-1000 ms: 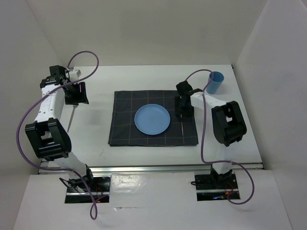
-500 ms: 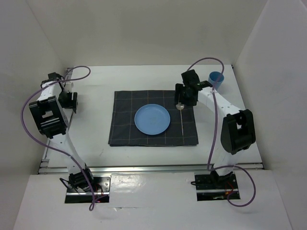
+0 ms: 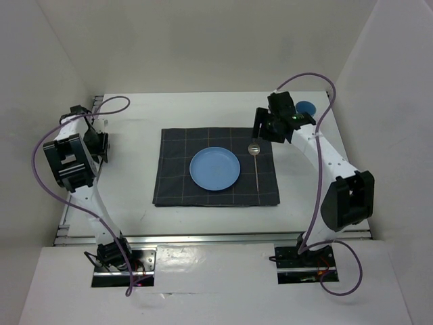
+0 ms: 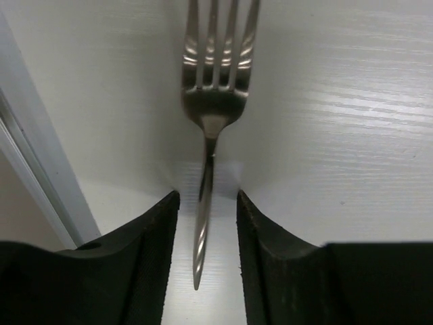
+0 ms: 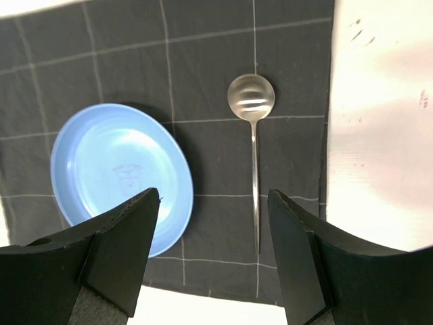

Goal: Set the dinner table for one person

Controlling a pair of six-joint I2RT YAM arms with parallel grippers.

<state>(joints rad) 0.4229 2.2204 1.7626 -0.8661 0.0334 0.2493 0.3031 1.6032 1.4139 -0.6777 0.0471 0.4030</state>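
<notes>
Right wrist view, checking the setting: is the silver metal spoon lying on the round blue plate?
No, the silver metal spoon lies on the dark checked cloth mat, apart from the round blue plate.

Right gripper [image 3: 262, 127] lifted off spoon [image 3: 256, 162], shifted toward upper right; left gripper [image 3: 100, 145] lowered to the fork on the table.

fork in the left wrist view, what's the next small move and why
Probably close the left hand on the fork. Its handle lies between the two fingers with a gap on each side, flat on the white table, so nothing is gripped yet. The mat is bare left of the plate, where the fork likely belongs.
</notes>
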